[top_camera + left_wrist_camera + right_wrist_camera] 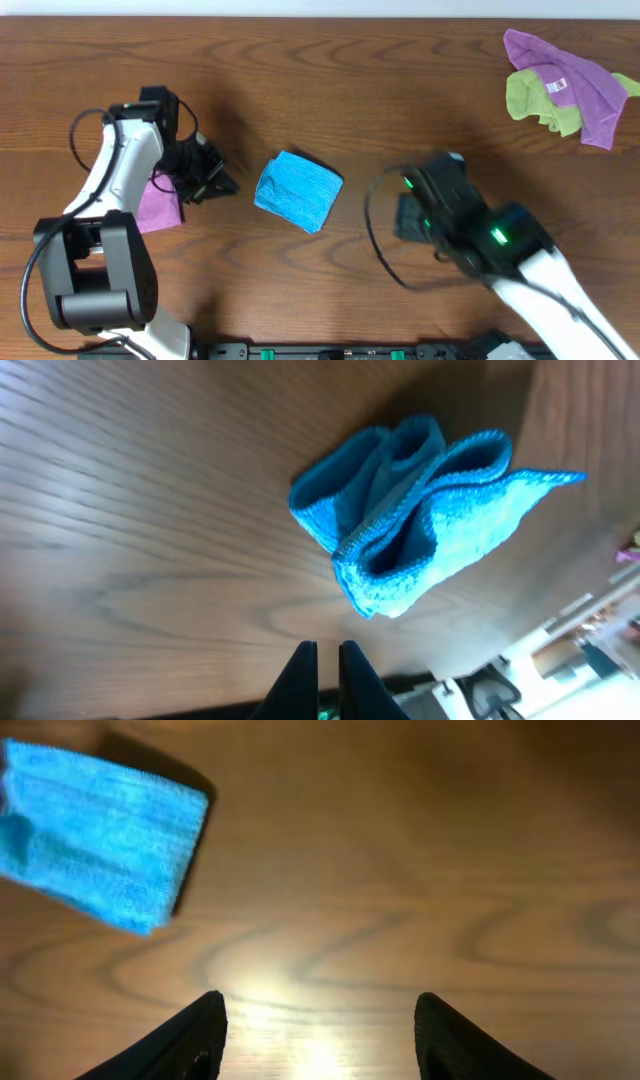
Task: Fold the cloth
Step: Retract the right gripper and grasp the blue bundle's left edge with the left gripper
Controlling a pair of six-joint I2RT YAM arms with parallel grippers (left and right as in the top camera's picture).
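The sky-blue cloth (298,189) lies folded into a small thick square at the table's middle. In the left wrist view it (425,510) shows its layered open edges. In the right wrist view it (95,830) sits at the upper left. My left gripper (218,181) is left of the cloth, apart from it, fingers nearly together and empty (327,650). My right gripper (408,215) is right of the cloth, fingers wide apart and empty (320,1005) over bare wood.
A pink-purple cloth (158,205) lies under the left arm. A purple cloth (570,80) and a yellow-green cloth (535,100) are piled at the back right corner. The table's front edge shows dark hardware.
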